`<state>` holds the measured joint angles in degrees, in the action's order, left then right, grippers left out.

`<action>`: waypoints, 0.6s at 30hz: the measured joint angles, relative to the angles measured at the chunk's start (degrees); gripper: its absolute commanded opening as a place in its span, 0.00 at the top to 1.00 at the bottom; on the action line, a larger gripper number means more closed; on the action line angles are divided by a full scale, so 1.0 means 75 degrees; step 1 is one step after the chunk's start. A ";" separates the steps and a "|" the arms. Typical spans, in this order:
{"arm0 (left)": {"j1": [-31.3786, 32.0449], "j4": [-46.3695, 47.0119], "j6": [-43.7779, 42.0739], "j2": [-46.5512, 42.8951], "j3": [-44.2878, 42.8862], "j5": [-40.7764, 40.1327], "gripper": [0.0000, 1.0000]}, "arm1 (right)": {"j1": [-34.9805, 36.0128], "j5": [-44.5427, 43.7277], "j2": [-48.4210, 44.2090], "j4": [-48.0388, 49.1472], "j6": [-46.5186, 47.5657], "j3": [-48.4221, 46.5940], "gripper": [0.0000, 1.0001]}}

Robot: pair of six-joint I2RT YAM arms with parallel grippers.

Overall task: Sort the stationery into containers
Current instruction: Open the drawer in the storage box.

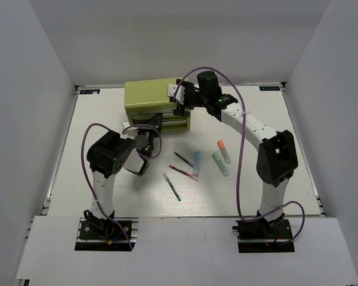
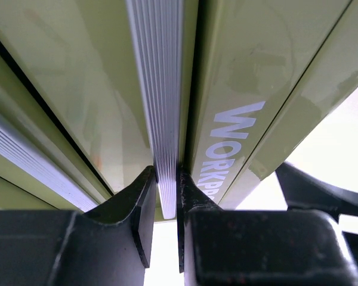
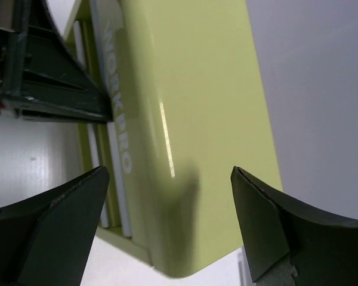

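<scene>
Left end effector clenches the drawer handle of the tool chest; right end effector gapes over its top; stationery lies nearby

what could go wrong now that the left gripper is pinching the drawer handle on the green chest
1. The left gripper pinches the thin ribbed drawer handle only at its fingertips, so it might slip off when it pulls.
2. The right gripper stands open over the tool chest and is not clamping it, so the chest may slide toward the red pen instead of the drawer opening.
</scene>
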<state>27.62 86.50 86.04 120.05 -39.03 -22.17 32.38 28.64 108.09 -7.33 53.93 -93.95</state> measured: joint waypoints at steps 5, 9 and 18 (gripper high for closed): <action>0.0000 0.0000 0.0012 0.0000 0.0012 -0.0003 1.00 | 0.0000 0.0032 0.0595 -0.0440 0.0475 -0.0833 0.25; 0.0000 -0.0003 0.0035 -0.0023 0.0064 0.0017 1.00 | 0.0000 0.0032 0.0924 -0.0933 0.0726 -0.1151 0.40; 0.0023 -0.0050 0.0029 -0.0140 0.0277 0.0070 1.00 | -0.0009 0.0090 0.1011 -0.1501 0.0883 -0.1556 0.50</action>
<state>27.79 86.13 86.26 119.00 -36.95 -21.65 32.32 29.32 115.68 -18.59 60.55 -105.62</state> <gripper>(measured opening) 0.268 0.513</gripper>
